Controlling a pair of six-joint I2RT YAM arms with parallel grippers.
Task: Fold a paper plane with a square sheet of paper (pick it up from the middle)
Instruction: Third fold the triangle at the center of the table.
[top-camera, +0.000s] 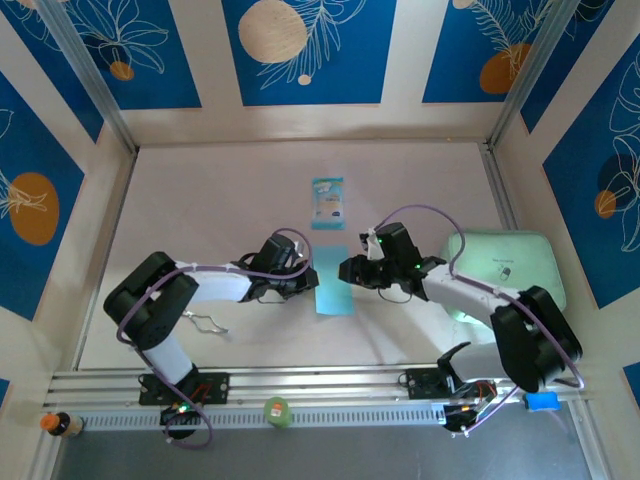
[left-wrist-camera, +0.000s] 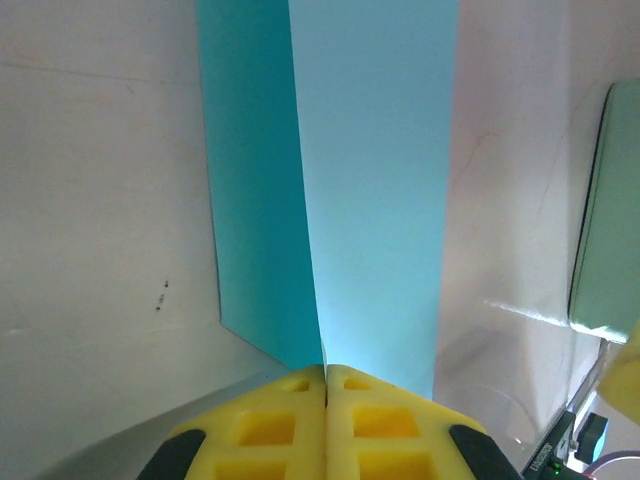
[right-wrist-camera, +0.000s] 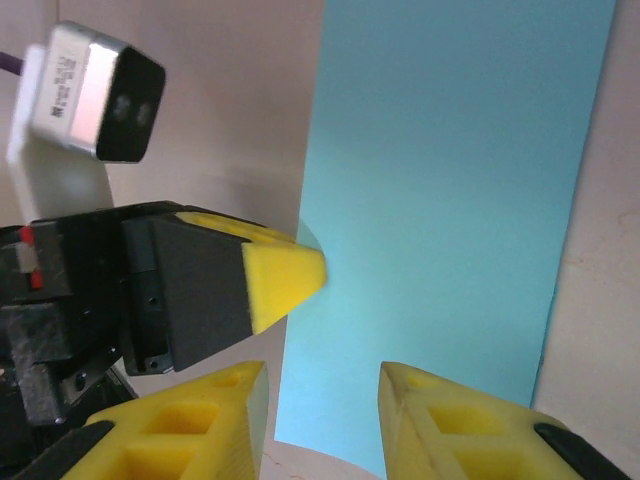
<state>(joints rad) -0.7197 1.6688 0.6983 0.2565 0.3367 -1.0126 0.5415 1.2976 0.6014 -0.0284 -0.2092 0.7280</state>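
Half-folded sheet, pinched by one gripper, the other standing free.
On the table (top-camera: 200, 200), the square sheet of paper (top-camera: 331, 278) lies doubled into a strip straight ahead of the left gripper (left-wrist-camera: 326, 372), whose fingers are clamped on its near edge. The right gripper (right-wrist-camera: 322, 375), fingers apart, sits just beside the strip. Best to pinch firmly with the layers aligned.

A small teal-and-white printed packet (top-camera: 327, 203) lies flat on the table (top-camera: 220, 200), midway across and nearer the far edge; a pale green rounded pad (top-camera: 510, 265) sits against the right edge; a round green object (top-camera: 277, 411) rests on the near-edge rail; an orange-capped bottle (top-camera: 58, 424) stands beyond the near left corner.
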